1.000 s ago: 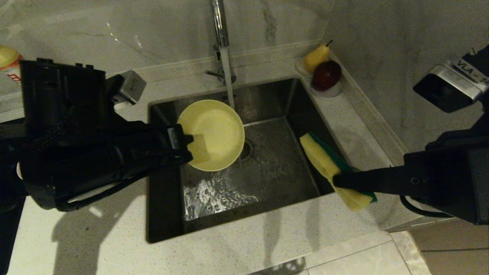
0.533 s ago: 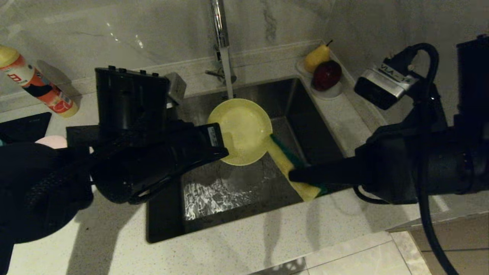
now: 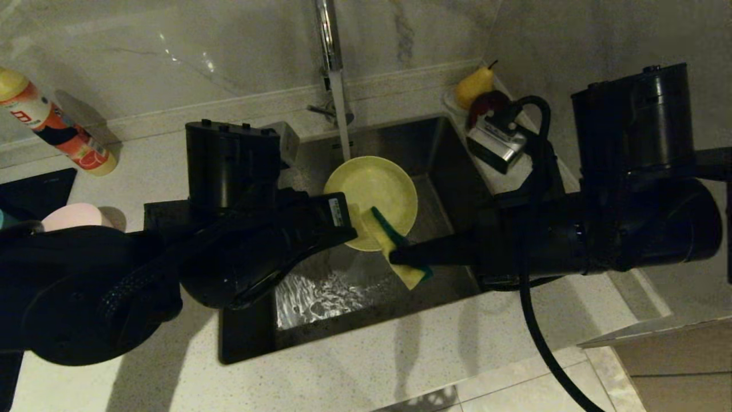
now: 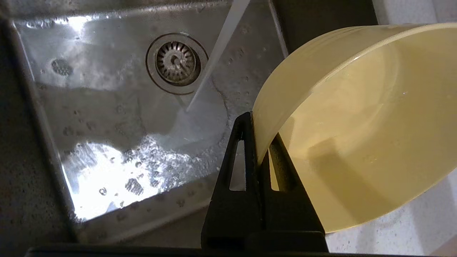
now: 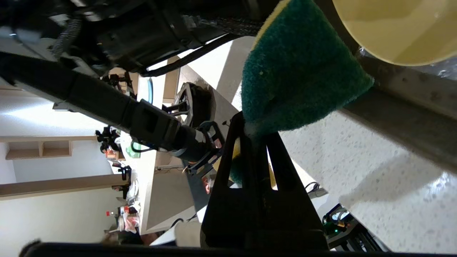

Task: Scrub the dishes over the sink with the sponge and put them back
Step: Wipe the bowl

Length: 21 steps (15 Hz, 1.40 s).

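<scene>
A yellow pear [image 3: 472,86] stands at the far right corner of the pale speckled surface [image 3: 366,366]; a capped bottle [image 3: 54,130] with a red-and-white label stands far left near the marble wall

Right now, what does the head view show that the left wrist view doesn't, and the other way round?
Only the head view shows the right gripper shut on the sponge at the near edge of the yellow bowl, plus the pink bowl on the counter, the bottle and the pear. Only the left wrist view shows the drain strainer and a close look at the left gripper's fingers pinching the bowl's rim. Both show the yellow bowl held over the sink, with the tap's stream running.
</scene>
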{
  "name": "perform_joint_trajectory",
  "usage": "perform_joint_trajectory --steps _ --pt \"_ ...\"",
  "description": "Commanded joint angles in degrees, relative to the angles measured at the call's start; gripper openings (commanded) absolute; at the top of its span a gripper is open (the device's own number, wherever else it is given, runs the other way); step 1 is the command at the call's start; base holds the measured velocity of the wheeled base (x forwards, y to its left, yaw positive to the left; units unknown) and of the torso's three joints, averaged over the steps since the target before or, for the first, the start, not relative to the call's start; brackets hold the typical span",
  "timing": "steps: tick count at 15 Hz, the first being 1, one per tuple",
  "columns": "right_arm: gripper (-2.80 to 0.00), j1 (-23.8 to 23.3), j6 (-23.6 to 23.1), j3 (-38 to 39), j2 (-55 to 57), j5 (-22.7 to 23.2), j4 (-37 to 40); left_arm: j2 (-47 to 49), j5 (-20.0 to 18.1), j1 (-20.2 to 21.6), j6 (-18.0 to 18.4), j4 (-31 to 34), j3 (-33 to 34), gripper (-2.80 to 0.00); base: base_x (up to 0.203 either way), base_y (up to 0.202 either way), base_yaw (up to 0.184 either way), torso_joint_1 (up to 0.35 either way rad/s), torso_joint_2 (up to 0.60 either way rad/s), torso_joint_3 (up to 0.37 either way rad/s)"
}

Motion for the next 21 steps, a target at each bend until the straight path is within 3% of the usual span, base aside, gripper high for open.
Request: perform_joint_trajectory --steps 1,10,13,17,21 --pt "-2.80 0.12 0.26 -1.62 3.38 0.20 0.00 -0.08 0.07 -0.03 -0.08 -0.15 0.04 -2.80 0.000 0.000 0.000 0.000 0.00 0.000" --pt "-2.80 -3.44 0.46 -5.51 8.32 -0.68 -0.48 -5.60 -0.53 -0.40 -0.26 -0.47 6.03 -2.80 0.000 0.000 0.000 0.000 0.00 0.000" --pt "-2.80 -3.92 0.68 -6.96 8.61 -0.67 -1.31 -5.79 -0.46 -0.80 0.64 -5.39 9.04 -2.80 0.000 0.000 0.000 0.000 0.00 0.000" --pt "-2.80 -3.83 0.77 -9.29 8.65 -0.68 -1.18 -6.34 -0.63 -2.77 5.41 -12.45 14.95 -2.80 0.000 0.000 0.000 0.000 0.00 0.000" --pt "-2.80 -3.44 0.77 -10.77 7.29 -0.68 -1.02 -6.21 -0.63 -3.18 5.46 -13.41 16.98 -2.80 0.000 0.000 0.000 0.000 0.00 0.000"
